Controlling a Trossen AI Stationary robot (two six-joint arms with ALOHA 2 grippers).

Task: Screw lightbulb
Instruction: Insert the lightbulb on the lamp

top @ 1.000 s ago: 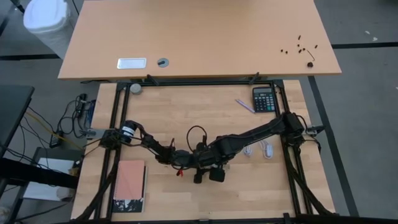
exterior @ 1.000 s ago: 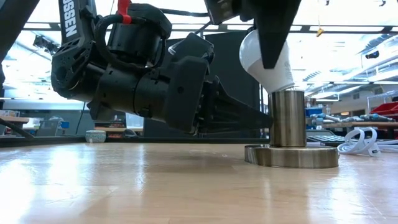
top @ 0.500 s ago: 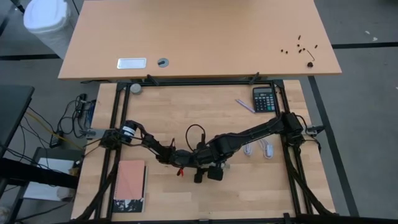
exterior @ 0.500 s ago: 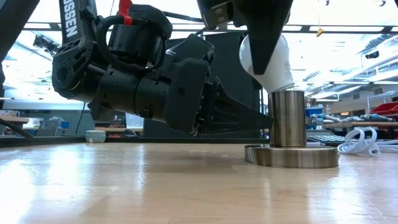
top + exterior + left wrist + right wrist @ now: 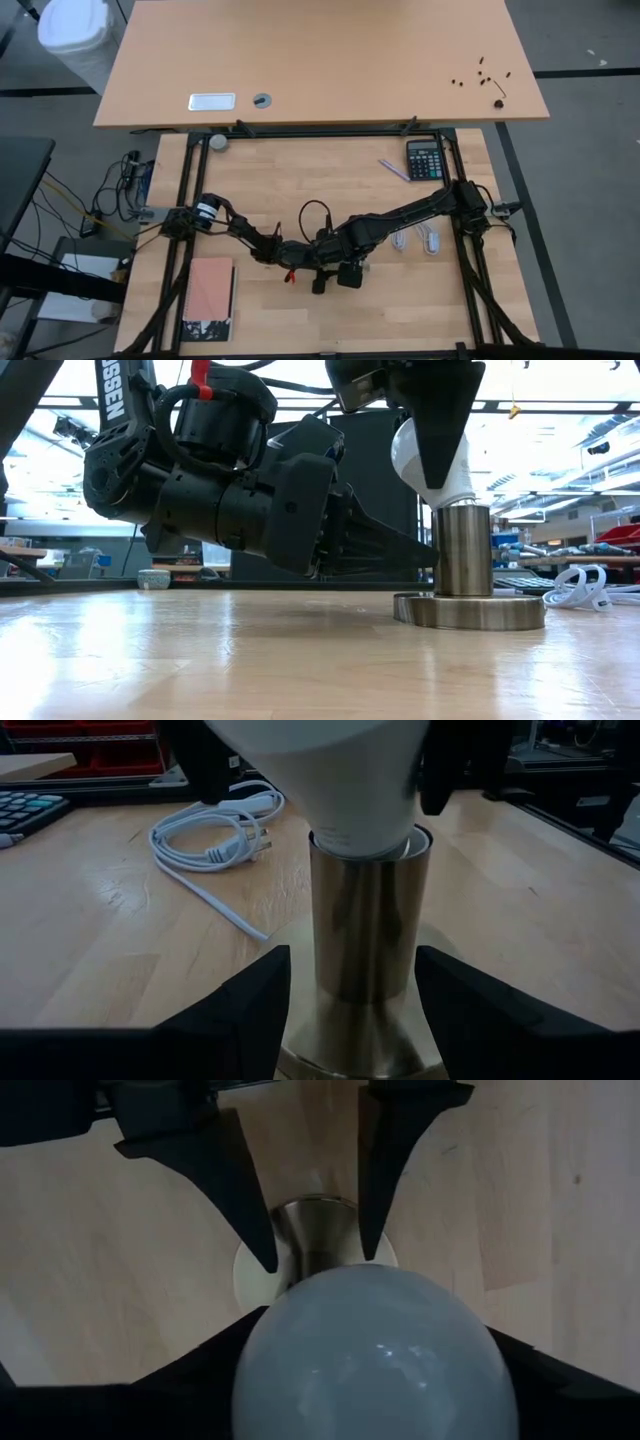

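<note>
Lightbulb (image 5: 432, 458) tilted at right of centre in the low view, neck seated in the brass socket (image 5: 466, 550) on the bench (image 5: 250, 660). Right gripper (image 5: 375, 1350) fingers pinching the globe from above. Left gripper (image 5: 350, 985) fingers spread around the socket tube.

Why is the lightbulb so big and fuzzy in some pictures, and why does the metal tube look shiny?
In the right wrist view the lightbulb sits right against the camera, so it looks big and blurs. In the left wrist view the brass socket tube mirrors the room's light in streaks. In the low view bright ceiling lights behind leave the arms dark.
</note>
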